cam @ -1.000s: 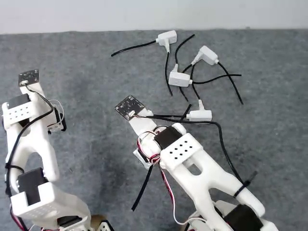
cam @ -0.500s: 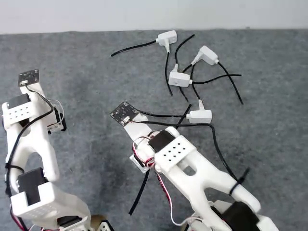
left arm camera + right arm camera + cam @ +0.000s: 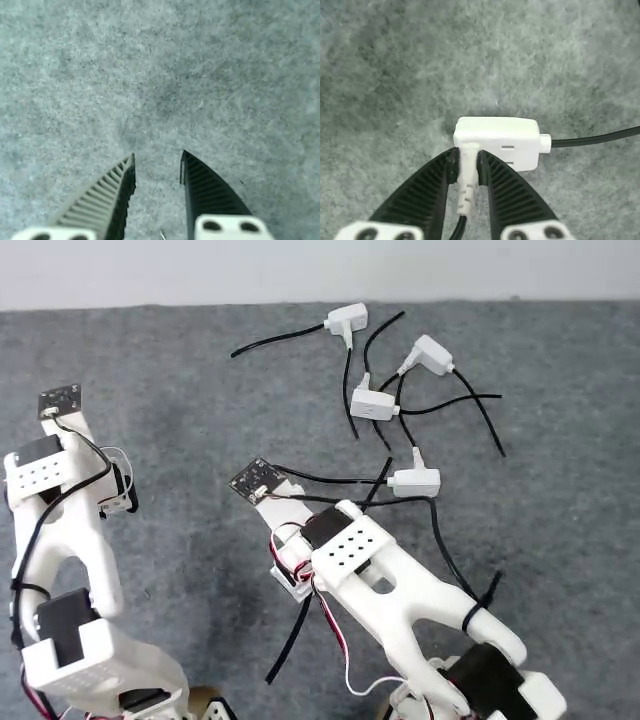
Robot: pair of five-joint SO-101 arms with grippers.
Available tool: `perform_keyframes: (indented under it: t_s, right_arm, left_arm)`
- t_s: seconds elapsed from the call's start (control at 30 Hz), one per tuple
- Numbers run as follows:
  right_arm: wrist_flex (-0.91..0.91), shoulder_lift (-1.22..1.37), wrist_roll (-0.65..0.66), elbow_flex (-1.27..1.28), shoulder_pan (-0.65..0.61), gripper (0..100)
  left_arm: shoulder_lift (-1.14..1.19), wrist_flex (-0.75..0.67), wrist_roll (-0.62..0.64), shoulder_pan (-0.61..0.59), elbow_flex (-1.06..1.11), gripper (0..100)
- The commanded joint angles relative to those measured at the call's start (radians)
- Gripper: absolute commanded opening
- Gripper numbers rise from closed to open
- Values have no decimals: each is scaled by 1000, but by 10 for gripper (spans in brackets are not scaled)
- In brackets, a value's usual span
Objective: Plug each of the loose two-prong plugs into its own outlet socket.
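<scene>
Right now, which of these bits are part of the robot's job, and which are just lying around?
Job: white plug shut in the right gripper; white socket right against it; four corded white pieces farther off.
Lying about: grey mat; left gripper, open over bare mat, holding nothing.

Three corded units (image 3: 375,403) cluster at the counter's (image 3: 200,420) far side; a fourth unit (image 3: 413,480) lies just beyond the right arm (image 3: 360,555). Plug (image 3: 468,170) between its jaws, touching an outlet socket (image 3: 497,140).

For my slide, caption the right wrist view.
Right gripper shut on white plastic plug touching white rectangular outlet block.
</scene>
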Motion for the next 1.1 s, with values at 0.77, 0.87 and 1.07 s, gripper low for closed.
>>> perform_keyframes:
  t_s: [0.77, 0.87, 1.07]
  right_arm:
    - [-185, 140, -6, -12, -10, 8]
    - [-183, 251, -11, -72, -10, 8]
    - [-117, 367, -14, -181, -8, 8]
  left_arm:
    - [-51, -14, 12, -6, -4, 137]
    - [-51, -12, 12, -6, -4, 137]
    - [-51, -12, 12, -8, -2, 137]
